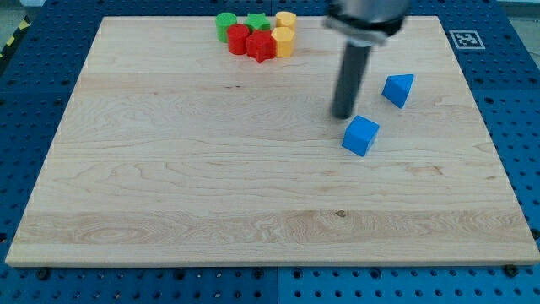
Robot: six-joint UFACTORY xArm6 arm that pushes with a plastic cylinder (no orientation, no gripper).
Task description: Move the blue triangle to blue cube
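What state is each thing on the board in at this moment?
blue triangle: untouched, apart from the cube, toward the view's right.
blue cube: alone, just below my tip.
my tip: down, left of both blue blocks, touching neither.
red, green and yellow blocks: clustered at the view's top.

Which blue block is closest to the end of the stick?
The blue cube. It sits just below and to the right of my tip, almost touching. The blue triangle lies farther off, toward the view's right.
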